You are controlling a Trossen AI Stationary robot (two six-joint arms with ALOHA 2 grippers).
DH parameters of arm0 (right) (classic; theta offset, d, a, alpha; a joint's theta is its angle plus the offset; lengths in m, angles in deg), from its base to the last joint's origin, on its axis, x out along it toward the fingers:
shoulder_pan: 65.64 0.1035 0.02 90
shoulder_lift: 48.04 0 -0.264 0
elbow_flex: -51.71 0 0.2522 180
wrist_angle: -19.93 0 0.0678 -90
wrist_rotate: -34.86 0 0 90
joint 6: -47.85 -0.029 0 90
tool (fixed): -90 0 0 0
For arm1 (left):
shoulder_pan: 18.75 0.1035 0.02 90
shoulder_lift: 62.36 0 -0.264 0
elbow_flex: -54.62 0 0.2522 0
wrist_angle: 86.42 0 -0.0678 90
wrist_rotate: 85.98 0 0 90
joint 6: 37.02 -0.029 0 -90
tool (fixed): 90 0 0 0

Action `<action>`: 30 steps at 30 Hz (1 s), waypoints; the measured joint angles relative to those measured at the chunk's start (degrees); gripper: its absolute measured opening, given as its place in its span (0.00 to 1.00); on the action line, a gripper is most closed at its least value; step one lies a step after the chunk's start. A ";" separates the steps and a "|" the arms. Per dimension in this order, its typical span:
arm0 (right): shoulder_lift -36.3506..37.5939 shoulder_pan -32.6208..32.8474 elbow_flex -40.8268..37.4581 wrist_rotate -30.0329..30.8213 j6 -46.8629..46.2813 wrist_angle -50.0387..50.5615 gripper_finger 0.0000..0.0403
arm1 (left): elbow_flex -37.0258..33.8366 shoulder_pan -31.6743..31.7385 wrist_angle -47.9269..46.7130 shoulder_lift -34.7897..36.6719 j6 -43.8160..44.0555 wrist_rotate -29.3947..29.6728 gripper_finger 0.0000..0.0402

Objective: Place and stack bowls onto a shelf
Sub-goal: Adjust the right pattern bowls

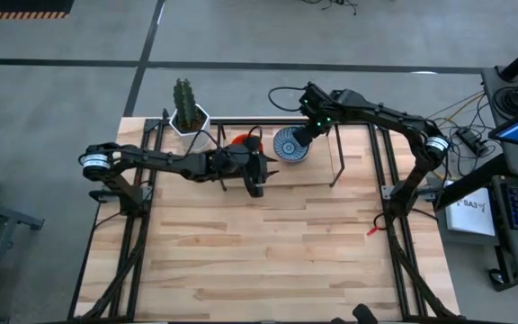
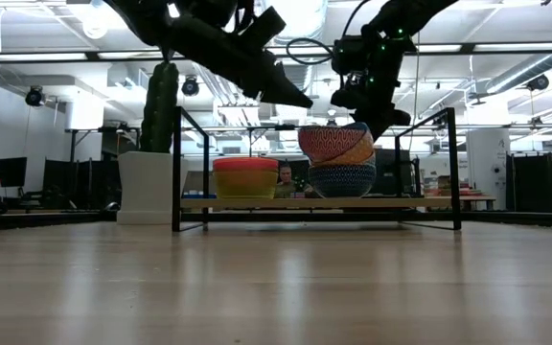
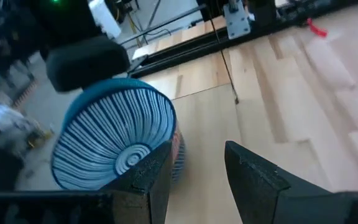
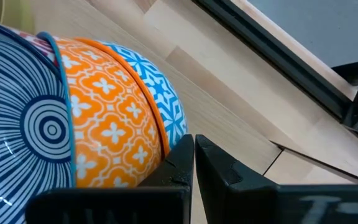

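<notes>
On the shelf (image 2: 420, 202) stand two stacks of bowls. In the right stack, a bowl with a blue radial pattern (image 1: 290, 145) tilts on top of an orange bowl (image 4: 114, 124), which sits in a blue-patterned one (image 2: 341, 180). The left stack (image 2: 245, 177) has an orange-red bowl on top. My right gripper (image 4: 192, 152) is shut at the right stack's side. In front of the shelf my left gripper (image 3: 197, 171) hangs open between the stacks, with nothing in it. My right gripper rests its shut fingertips (image 4: 185, 155) against the outer wall of the right stack, where the orange bowl meets the blue-patterned bowl (image 4: 169, 127). The fingers slant down from the table's far right. The stack rests on the shelf, its top bowl tilted.
A white pot with a cactus (image 1: 188, 115) stands at the shelf's left end. The shelf's black frame posts (image 2: 451, 168) rise at its ends. The tabletop (image 1: 268, 252) in front of the shelf is bare wood.
</notes>
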 joint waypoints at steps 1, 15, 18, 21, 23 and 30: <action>0.01 0.00 0.00 0.02 0.00 -0.02 0.02 | 0.00 0.00 0.05 0.01 -2.11 0.22 0.32; 0.01 0.07 -0.02 0.18 0.11 -0.39 0.02 | 0.00 3.59 3.80 -2.78 -12.77 0.14 0.43; 0.01 0.07 -0.02 0.18 0.11 -0.42 0.02 | 0.00 4.14 4.53 -4.11 -13.22 -2.24 0.43; 0.01 0.07 -0.02 0.18 0.11 -0.42 0.02 | 0.00 4.33 4.73 -4.73 -14.90 -2.40 0.43; 0.01 0.07 -0.02 0.13 0.11 -0.42 0.02 | 0.00 4.50 4.93 -4.88 -15.80 -2.40 0.43; 0.03 0.07 -0.02 -0.91 0.11 -0.44 0.02 | 3.49 6.19 1.19 -5.79 -17.30 -2.73 0.41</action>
